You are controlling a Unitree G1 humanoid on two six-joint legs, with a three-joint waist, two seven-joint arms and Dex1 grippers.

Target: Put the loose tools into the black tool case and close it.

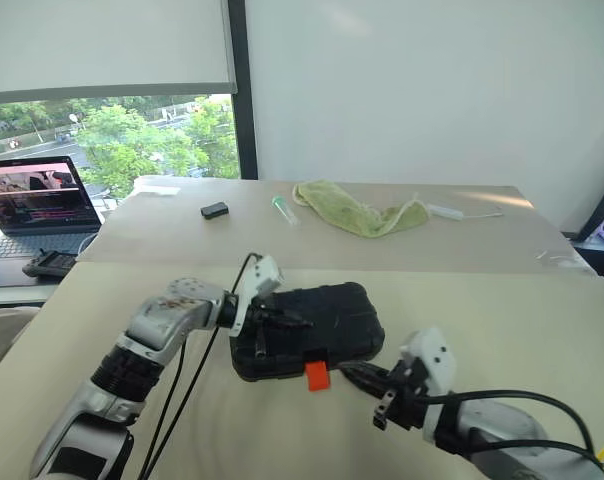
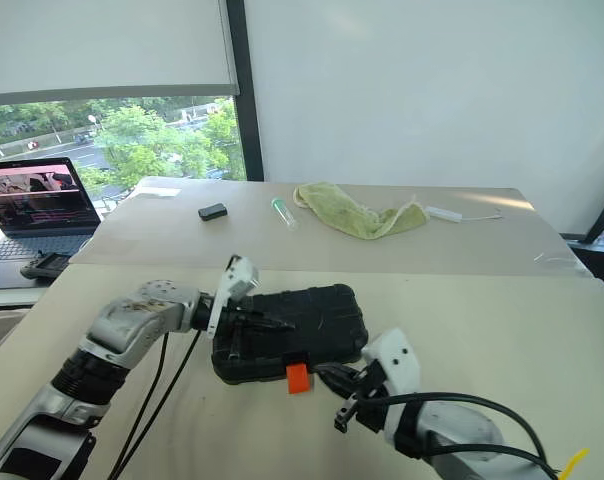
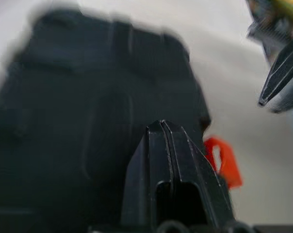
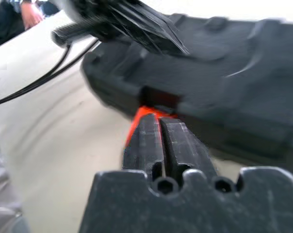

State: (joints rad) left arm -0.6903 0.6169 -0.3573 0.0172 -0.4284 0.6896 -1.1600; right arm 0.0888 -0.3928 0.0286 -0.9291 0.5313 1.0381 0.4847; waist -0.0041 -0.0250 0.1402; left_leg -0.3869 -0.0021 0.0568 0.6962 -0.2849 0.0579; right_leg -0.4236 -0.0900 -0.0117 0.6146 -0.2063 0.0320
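Left claw (image 1: 287, 322) — shut — atop unlabelled case (image 1: 342, 325).

You've got a ribbed black tool case (image 1: 312, 328) w/ small orange latch (image 1: 317, 375) on the beige table (image 1: 502, 310), plus yellow-green cloth (image 1: 357, 212) & small black block (image 1: 214, 210) far back.

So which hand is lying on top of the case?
The left hand, resting on the closed black tool case's lid; the right hand sits by the orange latch.

Closed black tool case (image 1: 307, 330) hides its contents; its far end beyond the left fingers (image 3: 175, 165) blurs.
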